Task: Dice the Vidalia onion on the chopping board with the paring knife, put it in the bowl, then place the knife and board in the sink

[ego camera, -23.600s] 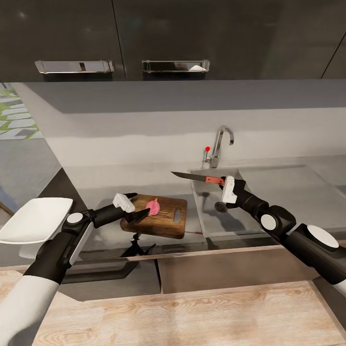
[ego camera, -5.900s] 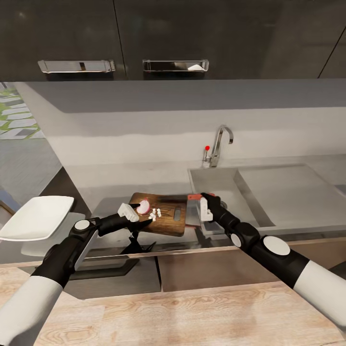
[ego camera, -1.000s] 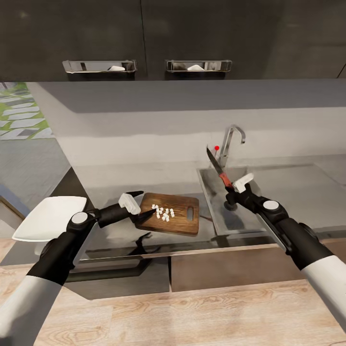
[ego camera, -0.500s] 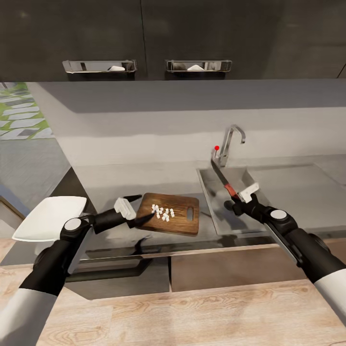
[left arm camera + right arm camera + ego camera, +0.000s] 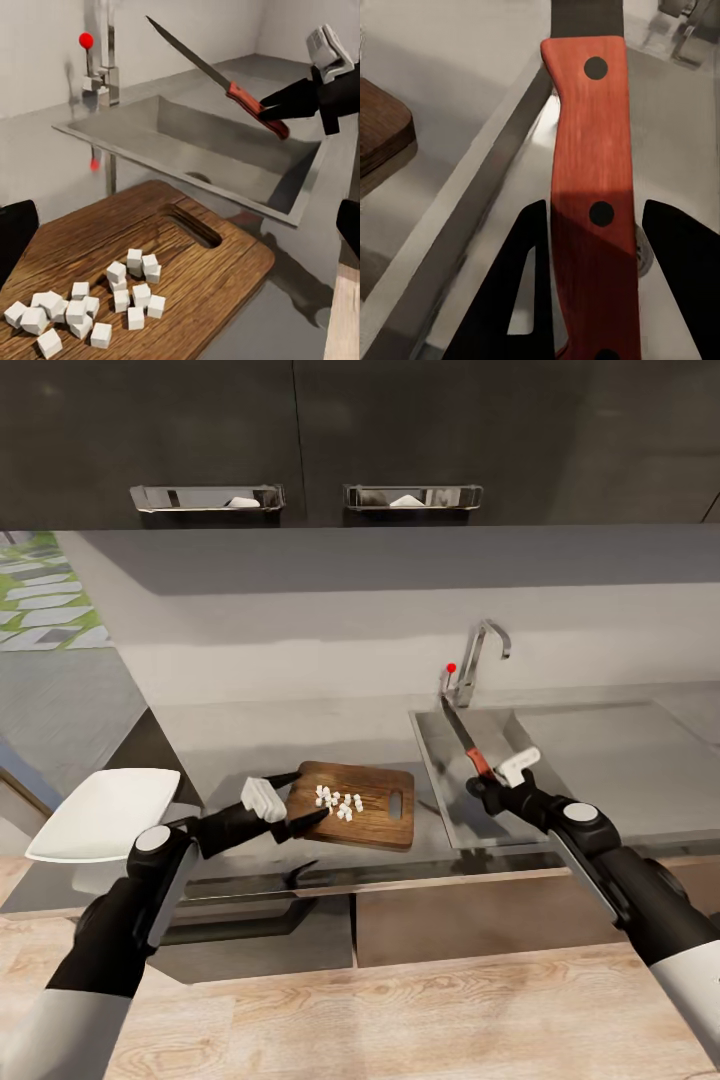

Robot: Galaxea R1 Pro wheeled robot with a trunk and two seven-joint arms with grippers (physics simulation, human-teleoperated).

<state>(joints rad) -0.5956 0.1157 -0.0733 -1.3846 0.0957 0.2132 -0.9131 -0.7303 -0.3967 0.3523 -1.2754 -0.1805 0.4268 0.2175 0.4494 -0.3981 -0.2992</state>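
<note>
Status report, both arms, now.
Right gripper shut on paring knife, held over the sink. Left gripper open at the chopping board edge. Diced onion on board; bowl empty. Nothing blocking.

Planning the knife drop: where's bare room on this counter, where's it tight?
Free: the sink basin floor under the paring knife, and the countertop behind the chopping board. Crowded: the board's left half, with diced onion and the left gripper.

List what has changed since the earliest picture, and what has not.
The onion is now white dice on the chopping board. The right gripper has carried the paring knife, gripped all along, from level over the sink to board and back, blade now pointing away. The left gripper is still open. Bowl unchanged.
</note>
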